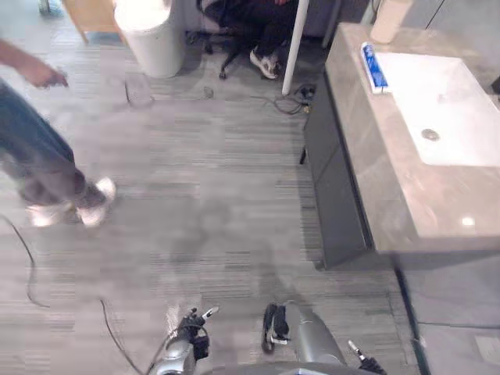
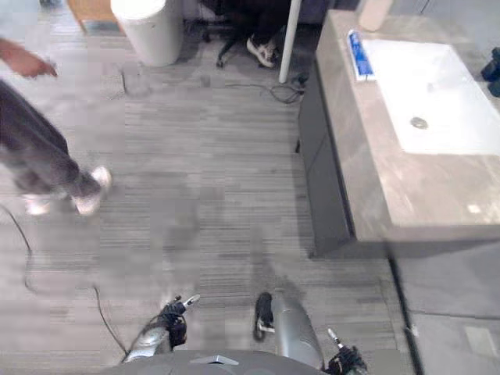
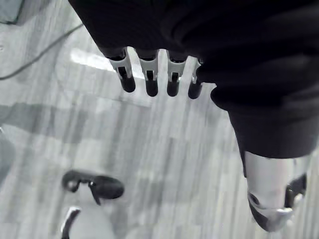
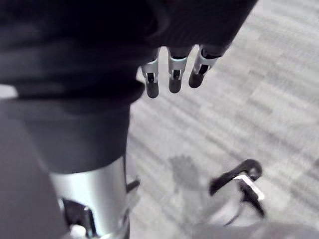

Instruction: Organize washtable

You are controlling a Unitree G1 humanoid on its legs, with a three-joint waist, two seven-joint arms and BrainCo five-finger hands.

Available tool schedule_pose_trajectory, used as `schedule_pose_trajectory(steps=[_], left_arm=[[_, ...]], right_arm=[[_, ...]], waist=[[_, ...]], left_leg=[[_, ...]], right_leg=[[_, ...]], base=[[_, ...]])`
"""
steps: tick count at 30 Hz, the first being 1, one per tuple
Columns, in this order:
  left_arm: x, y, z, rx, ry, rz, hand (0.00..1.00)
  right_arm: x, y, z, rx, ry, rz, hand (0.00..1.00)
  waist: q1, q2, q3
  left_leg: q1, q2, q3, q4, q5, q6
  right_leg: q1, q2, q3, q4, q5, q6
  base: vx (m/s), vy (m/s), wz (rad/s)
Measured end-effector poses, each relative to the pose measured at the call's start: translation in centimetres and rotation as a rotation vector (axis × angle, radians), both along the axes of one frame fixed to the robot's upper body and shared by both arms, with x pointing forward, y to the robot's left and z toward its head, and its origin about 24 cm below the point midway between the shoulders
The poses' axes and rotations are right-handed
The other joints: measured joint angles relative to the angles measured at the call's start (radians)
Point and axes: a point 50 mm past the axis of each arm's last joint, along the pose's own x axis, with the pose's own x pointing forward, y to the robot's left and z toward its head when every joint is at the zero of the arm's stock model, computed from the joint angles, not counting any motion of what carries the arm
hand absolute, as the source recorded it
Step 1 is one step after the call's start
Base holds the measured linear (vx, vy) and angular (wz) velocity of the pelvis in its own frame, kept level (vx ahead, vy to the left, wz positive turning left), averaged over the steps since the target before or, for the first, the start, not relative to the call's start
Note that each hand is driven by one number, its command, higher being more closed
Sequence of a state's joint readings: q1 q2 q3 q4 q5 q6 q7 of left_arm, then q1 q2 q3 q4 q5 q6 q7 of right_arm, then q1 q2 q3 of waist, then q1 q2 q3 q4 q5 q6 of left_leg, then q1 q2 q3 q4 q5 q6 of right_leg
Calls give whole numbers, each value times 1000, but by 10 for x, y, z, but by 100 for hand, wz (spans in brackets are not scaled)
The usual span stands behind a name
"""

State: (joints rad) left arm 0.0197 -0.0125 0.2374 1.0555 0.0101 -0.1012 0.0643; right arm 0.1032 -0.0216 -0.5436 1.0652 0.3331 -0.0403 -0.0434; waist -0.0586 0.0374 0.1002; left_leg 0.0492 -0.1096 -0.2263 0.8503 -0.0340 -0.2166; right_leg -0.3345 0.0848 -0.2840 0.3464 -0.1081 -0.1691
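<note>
Rightward, the washtable (image 1: 394,195) carries a blue tube (image 1: 373,68) just left of the sink (image 1: 449,105), floor (image 1: 211,180) spreads from its edge to a person (image 1: 39,156), and the left hand (image 3: 149,77) and right hand (image 4: 174,74) hang straight-fingered, holding nothing.

My two head cameras sit side by side and look steeply down from high up onto a grey striped floor (image 1: 195,195). They share almost the whole scene: a stone counter (image 1: 391,195) with a white sink (image 1: 445,101) along the right side, a white toilet (image 1: 152,35) at the top left, and a person (image 1: 39,156) walking at the left edge. The right eye sits slightly further right. My left wrist camera looks along the left hand (image 3: 149,77), very close, facing the floor. My right wrist camera does the same along the right hand (image 4: 174,74). The wrist views share the floor with the head views.
</note>
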Motion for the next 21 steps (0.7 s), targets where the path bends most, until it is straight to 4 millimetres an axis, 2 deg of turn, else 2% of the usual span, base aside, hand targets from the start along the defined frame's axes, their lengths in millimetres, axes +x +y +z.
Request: schedule_pose_trajectory(steps=[1,2,3,4,5,6,7,8,9,10,11,12,13,14,15,16,17,18,19,21], left_arm=[[0,-5,0,-11,-7,-1,0],[2,-1,2,3,-28,1,0],[3,7,4,29,-39,4,0],[2,10,4,38,-34,6,0],[-3,14,3,42,-27,18,0],[1,18,6,48,-50,46,0],[2,20,7,51,-64,66,0],[1,21,7,52,-62,76,0],[-3,21,5,52,-46,90,0],[-6,21,4,53,-33,95,0],[-8,24,4,60,-28,101,0],[-11,27,3,72,-17,105,0],[-20,32,1,80,14,122,0],[-22,38,1,92,22,136,0],[-23,47,2,115,31,138,0],[-23,48,2,119,38,131,0],[-23,50,2,126,44,116,0],[-22,48,2,126,45,95,0],[-20,44,2,119,39,84,0],[-9,32,2,92,14,52,0]], right_arm=[[5,-4,2,-8,-13,-3,0],[26,-1,5,-13,-59,42,0],[52,11,9,1,-111,115,0],[64,20,11,11,-139,151,0],[78,28,15,13,-174,189,0],[90,31,21,-3,-219,221,0],[100,35,25,-5,-250,242,0],[104,36,26,-10,-261,253,0],[110,35,30,-21,-283,258,0],[107,34,28,-23,-273,255,0],[103,34,26,-21,-260,253,0],[90,35,21,-9,-225,243,0],[77,36,16,3,-187,235,0],[68,37,12,17,-165,215,0],[50,37,7,37,-125,150,0],[43,36,5,42,-108,123,0],[35,35,2,51,-85,102,0],[28,33,0,54,-62,95,0],[27,31,0,52,-65,94,0],[29,23,2,28,-80,104,0]], waist=[[20,44,-3],[36,45,1],[59,10,24],[70,-7,32],[81,-14,34],[104,-13,32],[124,-26,31],[129,-25,23],[131,-5,24],[132,4,17],[138,1,14],[154,-22,-5],[153,-37,-32],[150,-69,-38],[142,-115,-32],[129,-121,-29],[109,-128,-27],[97,-122,-22],[96,-110,-18],[94,-75,-11]], left_leg=[[-49,29,24,123,-19,9],[-153,33,54,284,-62,8],[-257,46,96,364,-116,59],[-309,58,112,373,-149,89],[-381,80,116,350,-186,105],[-464,104,104,242,-225,128],[-519,104,89,37,-234,143],[-533,103,81,-90,-228,138],[-545,115,55,-410,-158,131],[-547,121,47,-516,-123,132],[-552,124,56,-558,-63,131],[-554,109,113,-517,21,137],[-554,92,148,-484,86,183],[-537,67,168,-478,65,205],[-458,17,177,-493,26,242],[-425,1,166,-501,12,253],[-368,-20,153,-513,-5,270],[-282,-31,140,-539,-18,274],[-221,-29,136,-562,-18,274],[-107,-9,133,-609,-27,285]], right_leg=[[32,35,16,-10,3,-6],[103,53,61,-45,-16,-14],[194,49,112,-94,-19,-14],[240,45,132,-118,-19,-14],[303,44,151,-149,-20,-14],[369,42,182,-185,-31,1],[416,19,203,-208,-69,28],[436,6,218,-217,-94,47],[507,-11,245,-249,-141,88],[531,-15,249,-262,-157,101],[563,-33,257,-267,-186,117],[587,-67,284,-258,-216,144],[570,-101,302,-169,-224,158],[526,-129,305,-53,-221,162],[407,-169,311,260,-114,209],[368,-173,316,381,-31,219],[312,-185,329,538,19,234],[248,-197,324,672,3,230],[209,-197,325,716,-15,222],[104,-192,284,678,-77,215]], base=[[-77,-171,-49],[-161,-119,-85],[-79,-151,-69],[128,-170,-59],[470,-132,-48],[597,-93,-55],[390,-14,-48],[288,66,-52],[220,103,-41],[561,140,-42],[587,97,-46],[799,119,-52],[702,80,-39],[820,121,-9],[541,101,21],[456,147,50],[425,132,59],[519,124,43],[581,100,16],[385,106,6]])
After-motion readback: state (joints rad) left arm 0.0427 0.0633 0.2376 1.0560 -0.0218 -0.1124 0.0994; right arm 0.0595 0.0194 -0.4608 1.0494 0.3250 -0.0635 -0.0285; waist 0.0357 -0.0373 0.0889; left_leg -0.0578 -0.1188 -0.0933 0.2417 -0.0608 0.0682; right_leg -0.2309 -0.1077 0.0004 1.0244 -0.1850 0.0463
